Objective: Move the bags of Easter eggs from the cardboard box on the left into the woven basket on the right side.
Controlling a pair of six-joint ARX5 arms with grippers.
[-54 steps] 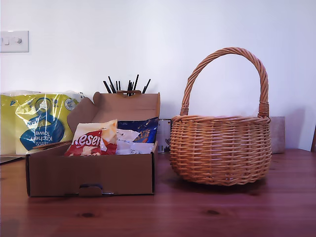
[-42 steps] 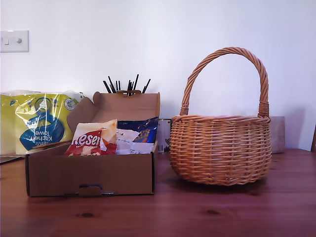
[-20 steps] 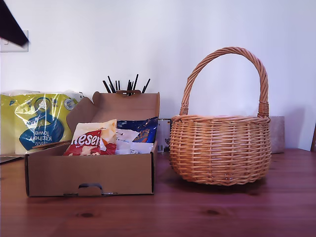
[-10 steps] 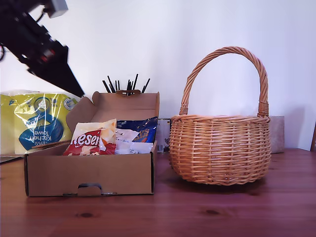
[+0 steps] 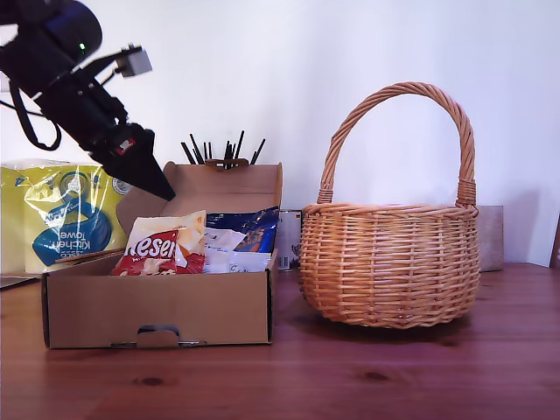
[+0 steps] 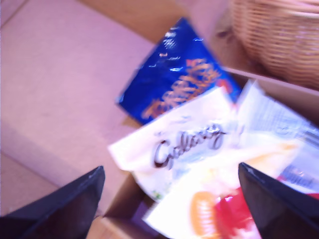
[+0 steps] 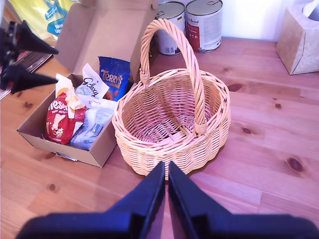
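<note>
Across the wooden counter [image 5: 367, 385] nothing of the task's own has shifted: the woven basket [image 5: 391, 262] stands on the exterior view's right, its inside bare in the second wrist view, and the cardboard box [image 5: 157, 306] sits on that view's left with its lid flap up. What is new is my first arm, which was out of sight a couple of seconds ago, showed only as a dark corner a second ago, and has now swung down from the exterior view's upper left until my first claw [image 6: 169, 199] hangs just above the box. Its fingers are spread wide and hold nothing. All three bags lie in the box: the Reese's bag [image 5: 156, 247] toward the front, the Galaxy bag [image 6: 184, 144] directly under the first claw in the first wrist view, and the Terry's bag [image 6: 174, 84] behind it. My second claw [image 7: 166, 191] is pinched closed, empty, looking down on the basket from well apart. So the transfer has not begun; I judge this the approach to a first pick, most likely the Galaxy bag.
</note>
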